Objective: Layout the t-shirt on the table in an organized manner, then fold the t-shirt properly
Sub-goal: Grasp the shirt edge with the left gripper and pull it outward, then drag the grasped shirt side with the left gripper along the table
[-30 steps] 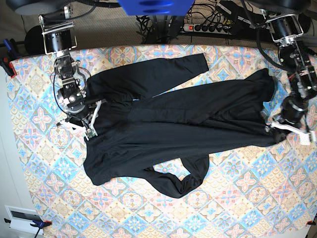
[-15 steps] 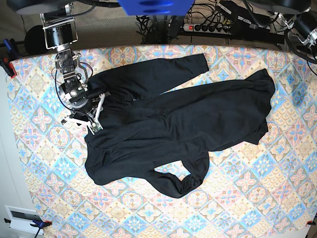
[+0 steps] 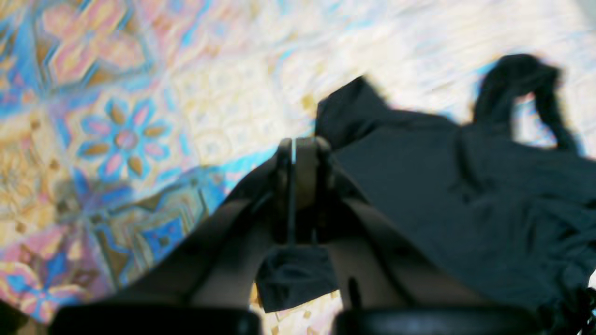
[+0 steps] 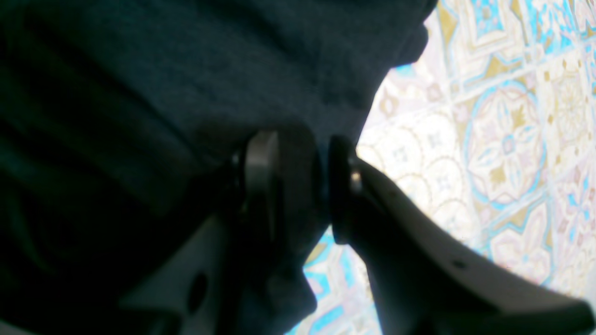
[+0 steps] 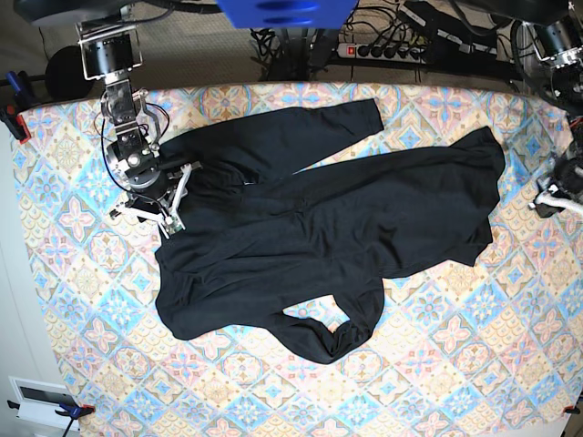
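The black t-shirt [image 5: 319, 218] lies spread on the patterned table [image 5: 437, 364], body running left to right. One sleeve [image 5: 301, 132] lies toward the far edge and the other [image 5: 328, 332] is curled near the front. My right gripper [image 5: 171, 217] is part open over the t-shirt's left end. In the right wrist view, fabric [image 4: 139, 93] lies below its fingers [image 4: 260, 177]. My left gripper [image 5: 545, 202] is at the table's right edge, apart from the t-shirt's right end [image 5: 487, 182]. In the left wrist view the left gripper [image 3: 295, 149] has its jaws together, with the t-shirt [image 3: 465, 195] beyond it.
A power strip [image 5: 392, 50] and cables lie behind the far edge. A clamp [image 5: 14, 118] sits at the left edge. A white device [image 5: 41, 401] is off the front-left corner. A blue part [image 5: 287, 11] hangs over the top middle.
My left gripper let go of the t-shirt's right end, swung out of view, and is back at the right edge. My right gripper moved slightly, without the fabric.
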